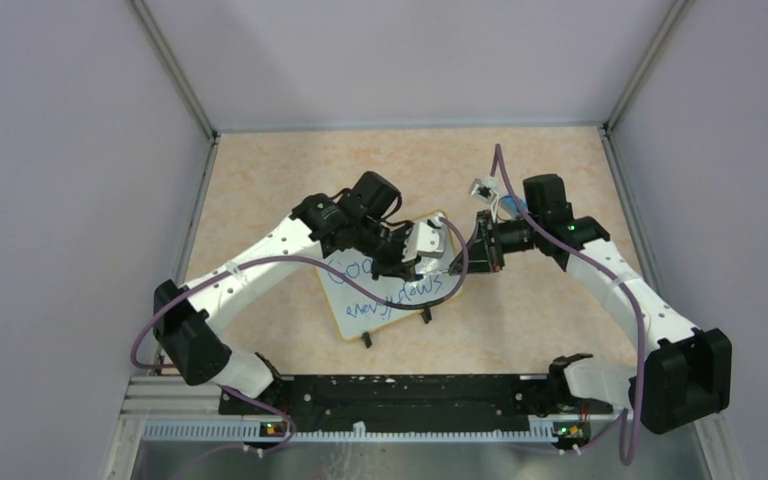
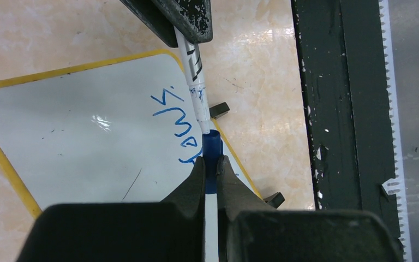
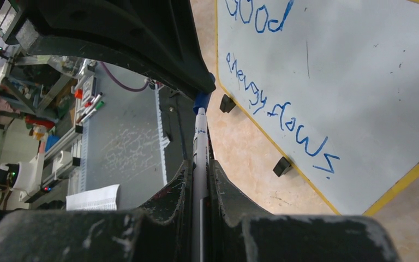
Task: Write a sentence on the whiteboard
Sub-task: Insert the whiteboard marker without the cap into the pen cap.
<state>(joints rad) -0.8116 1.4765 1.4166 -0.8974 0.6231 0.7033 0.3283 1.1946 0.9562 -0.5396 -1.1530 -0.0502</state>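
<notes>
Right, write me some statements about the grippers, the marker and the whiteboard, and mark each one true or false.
1. The left gripper is shut on the blue cap. True.
2. The right gripper is open and empty. False: it is shut on the marker, gripping its white barrel.
3. The whiteboard is blank. False: blue lettering runs across it in two lines.
4. The whiteboard has a yellow rim. True.

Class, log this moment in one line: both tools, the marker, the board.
left tool: shut on cap | right tool: shut on marker | sentence on whiteboard: Good energy flows
</notes>
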